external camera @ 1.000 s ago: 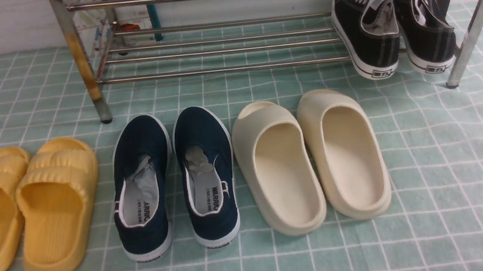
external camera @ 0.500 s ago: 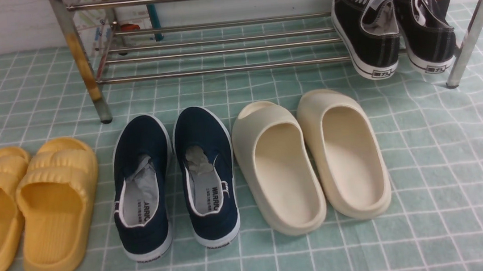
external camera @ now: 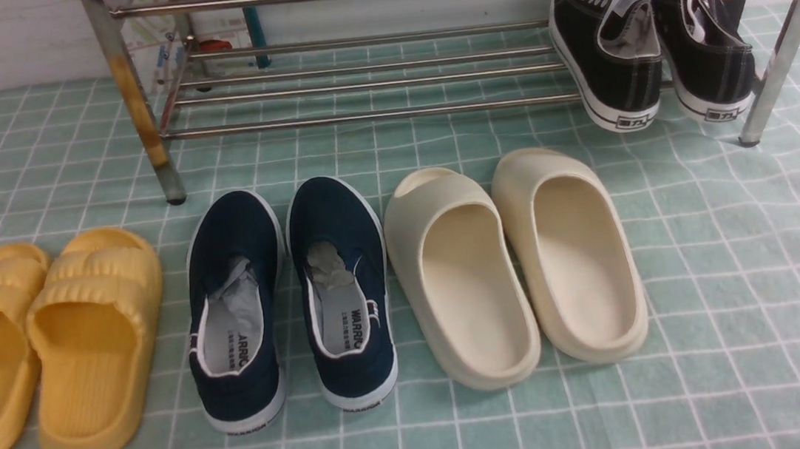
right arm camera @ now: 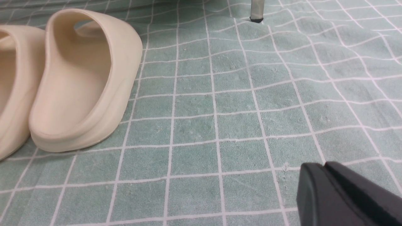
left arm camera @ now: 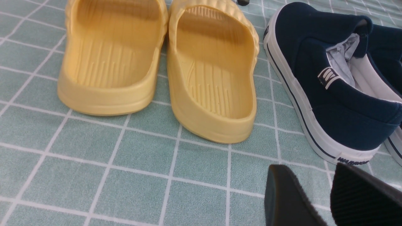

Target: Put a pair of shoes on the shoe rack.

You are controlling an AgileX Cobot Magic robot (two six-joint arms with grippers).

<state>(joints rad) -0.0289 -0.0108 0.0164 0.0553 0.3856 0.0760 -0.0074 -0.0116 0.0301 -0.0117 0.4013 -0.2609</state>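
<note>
Left gripper [left arm camera: 317,194] at lower right of its wrist frame: jaws apart by a narrow gap, holding nothing, hovering over green checked cloth [external camera: 747,277] just short of the navy slip-on [left arm camera: 329,91] heel. Right gripper [right arm camera: 326,188] at lower right of its wrist frame: jaws pressed together, empty, above bare cloth. Black sneakers [external camera: 648,42] seated on lowest rails of shoe rack [external camera: 370,79], upper right of front frame, heels toward camera and overhanging front rail, close beside right leg. Rack rails left of them unoccupied. Yellow slides [external camera: 33,345], navy slip-ons, cream slides [external camera: 516,264] in a row across desk. Open cloth at right of front frame.
</note>
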